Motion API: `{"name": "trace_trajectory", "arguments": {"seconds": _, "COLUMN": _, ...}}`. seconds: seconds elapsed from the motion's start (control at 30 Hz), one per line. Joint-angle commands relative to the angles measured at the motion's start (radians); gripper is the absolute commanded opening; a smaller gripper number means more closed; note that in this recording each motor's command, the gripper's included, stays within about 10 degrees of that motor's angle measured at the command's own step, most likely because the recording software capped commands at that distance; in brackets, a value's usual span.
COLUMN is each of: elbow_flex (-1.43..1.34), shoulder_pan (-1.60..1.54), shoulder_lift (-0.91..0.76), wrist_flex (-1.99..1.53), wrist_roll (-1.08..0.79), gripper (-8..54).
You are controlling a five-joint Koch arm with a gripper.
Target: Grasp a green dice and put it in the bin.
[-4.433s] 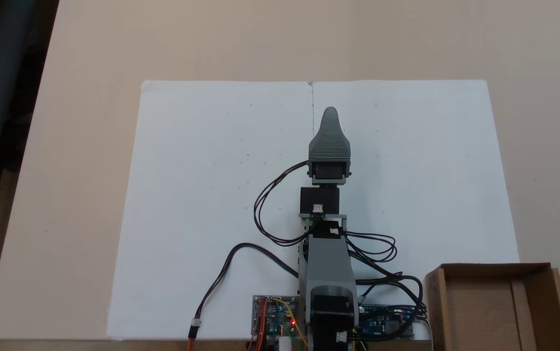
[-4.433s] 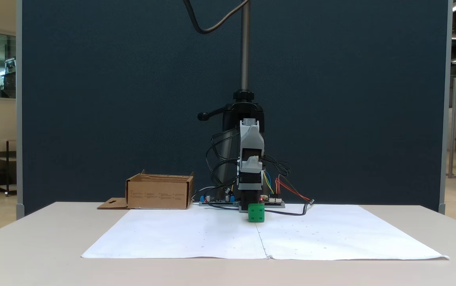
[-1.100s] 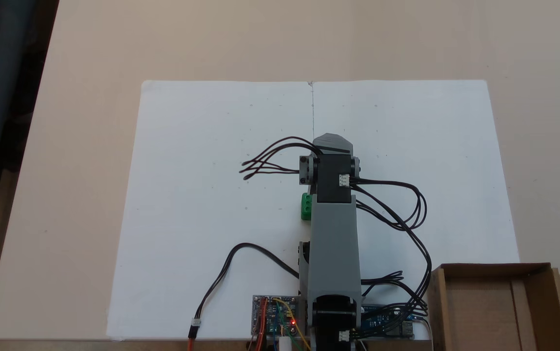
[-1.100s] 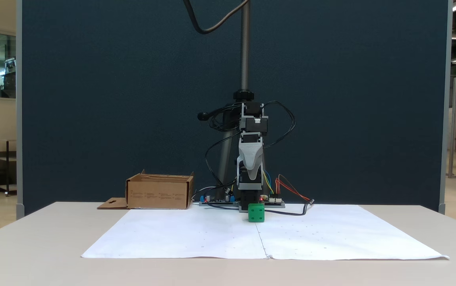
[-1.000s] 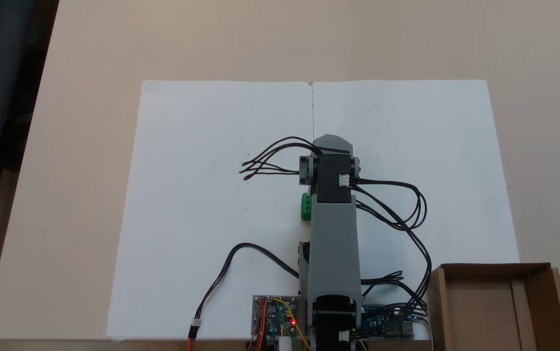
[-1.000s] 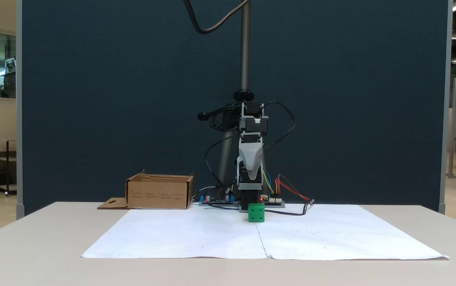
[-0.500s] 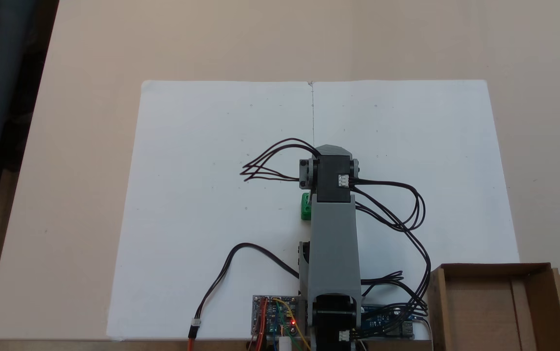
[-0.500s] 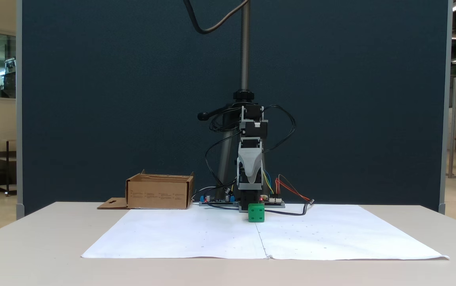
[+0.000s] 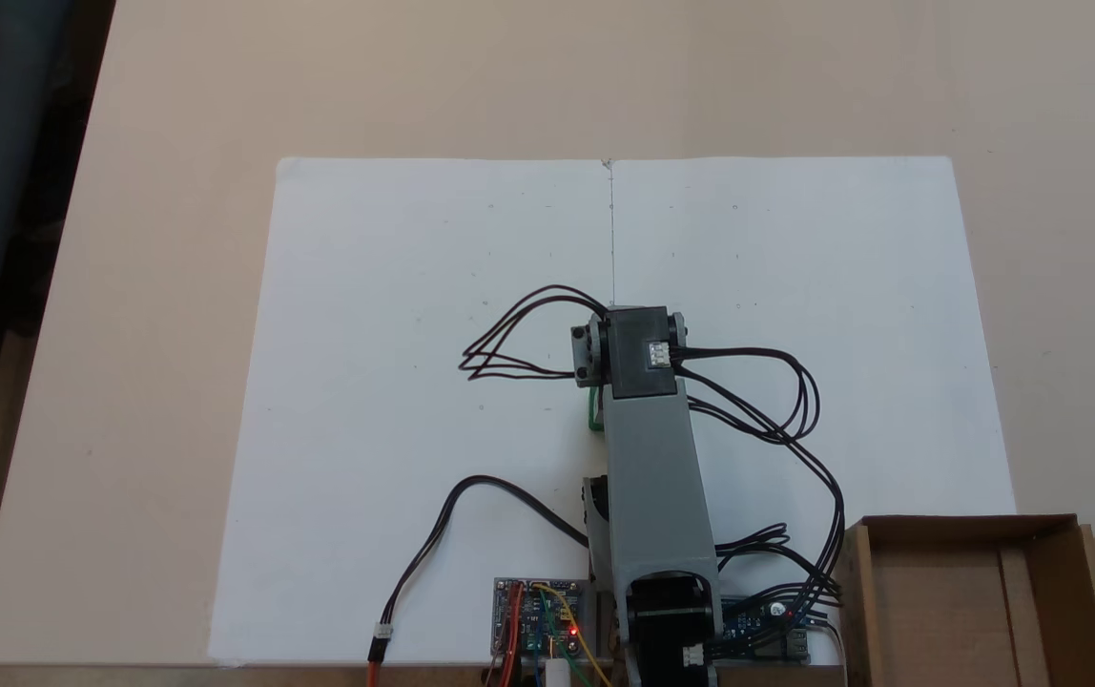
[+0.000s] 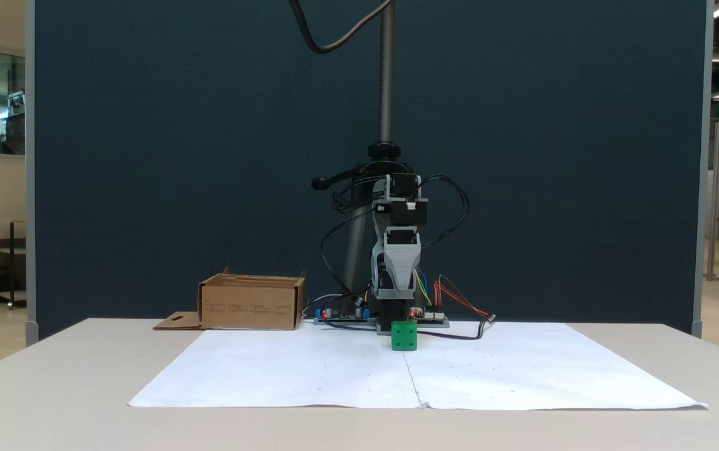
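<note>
Your gripper (image 10: 399,289) hangs nose-down directly above the dice (image 10: 404,335) — jaws one behind the other, so whether they stand apart cannot be told — the dice on the paper's (image 9: 395,286) centre seam, the bin (image 10: 252,304) at the table's near-base corner.

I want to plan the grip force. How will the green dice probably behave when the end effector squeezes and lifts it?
The green dice looks like a small rigid plastic cube, so it likely stays stiff and weighs little. It rests flat on the white paper, so rolling seems unlikely. Its smooth-looking faces may slip under a weak squeeze.
</note>
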State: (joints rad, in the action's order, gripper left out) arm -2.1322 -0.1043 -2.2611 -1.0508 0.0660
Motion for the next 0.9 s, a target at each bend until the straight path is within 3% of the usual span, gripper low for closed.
{"name": "trace_trajectory", "arguments": {"seconds": 0.0, "elbow_flex": 0.015, "shoulder_pan": -0.011, "shoulder_lift": -0.100, "wrist_flex": -0.023, "wrist_roll": -0.089, "gripper": 45.0}}
{"name": "trace_trajectory", "arguments": {"seconds": 0.3, "elbow_flex": -0.012, "shoulder_pan": -0.011, "shoulder_lift": -0.069, "wrist_flex": 0.043, "wrist_roll": -0.152, "gripper": 45.3}}
{"name": "trace_trajectory", "arguments": {"seconds": 0.87, "elbow_flex": -0.025, "shoulder_pan": -0.012, "shoulder_lift": 0.072, "wrist_flex": 0.035, "wrist_roll": -0.058, "gripper": 44.6}}
